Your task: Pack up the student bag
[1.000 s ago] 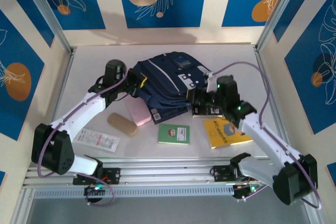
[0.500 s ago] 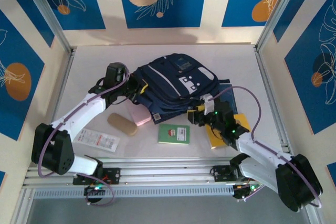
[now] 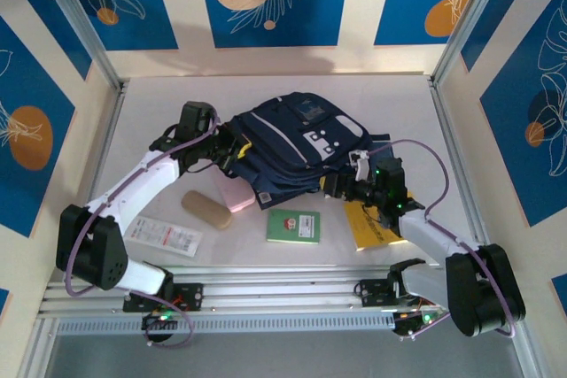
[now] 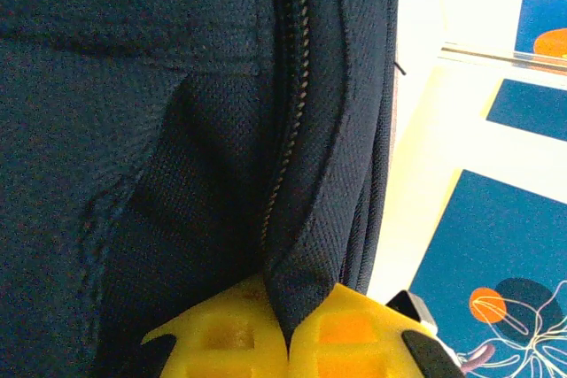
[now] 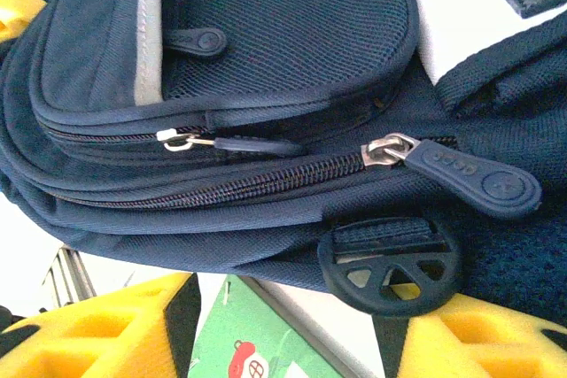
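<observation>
The bag (image 3: 297, 143) lies flat on the counter (image 3: 159, 112), at centre and a little toward 12 o'clock. It looks soft and floppy: woven cloth that will sag and fold rather than hold a mouth open, and probably light while unfilled (a guess from its slack layers). The surest holds seem to be the stiff seam along a zip (image 5: 221, 185) or the rubbery zip pull (image 5: 474, 176). The left tool (image 4: 288, 343) is clenched on a fold of bag cloth beside a zip, at the bag's 9 o'clock edge. The right tool (image 5: 292, 325) is released, fingers spread, at the bag's 4 o'clock corner, with a round buckle (image 5: 390, 263) just ahead of the gap. I cannot tell whether the main compartment is open, what is inside, or how deep the left pinch reaches. The yellow book (image 3: 376, 223) is partly under the right arm.
</observation>
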Available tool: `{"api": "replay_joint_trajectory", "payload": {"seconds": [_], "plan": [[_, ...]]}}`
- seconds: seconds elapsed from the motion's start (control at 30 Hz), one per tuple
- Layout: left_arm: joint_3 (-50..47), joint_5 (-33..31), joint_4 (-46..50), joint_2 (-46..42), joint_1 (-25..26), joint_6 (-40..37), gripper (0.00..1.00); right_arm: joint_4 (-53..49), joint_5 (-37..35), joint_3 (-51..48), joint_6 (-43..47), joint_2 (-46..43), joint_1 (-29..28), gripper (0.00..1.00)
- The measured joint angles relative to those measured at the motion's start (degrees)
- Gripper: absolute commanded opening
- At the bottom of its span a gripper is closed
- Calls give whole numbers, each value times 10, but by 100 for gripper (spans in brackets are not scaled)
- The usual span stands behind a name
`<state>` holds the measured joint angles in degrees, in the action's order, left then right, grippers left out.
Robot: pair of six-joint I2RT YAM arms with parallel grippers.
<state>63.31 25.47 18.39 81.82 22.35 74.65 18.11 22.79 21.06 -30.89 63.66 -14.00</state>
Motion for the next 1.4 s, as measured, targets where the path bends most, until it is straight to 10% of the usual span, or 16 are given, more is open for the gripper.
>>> {"api": "replay_joint_trajectory", "payload": {"seconds": [0.43,0.97,1.4], "plan": [[12,0,6,0,0,4,0,-15,-8,0,14,34,-26,58],[56,5,38,6,0,16,0,-128,-222,23,111,-51,-145,65],[85,5,63,20,1,30,0,-148,-193,64,112,23,-126,69]]}}
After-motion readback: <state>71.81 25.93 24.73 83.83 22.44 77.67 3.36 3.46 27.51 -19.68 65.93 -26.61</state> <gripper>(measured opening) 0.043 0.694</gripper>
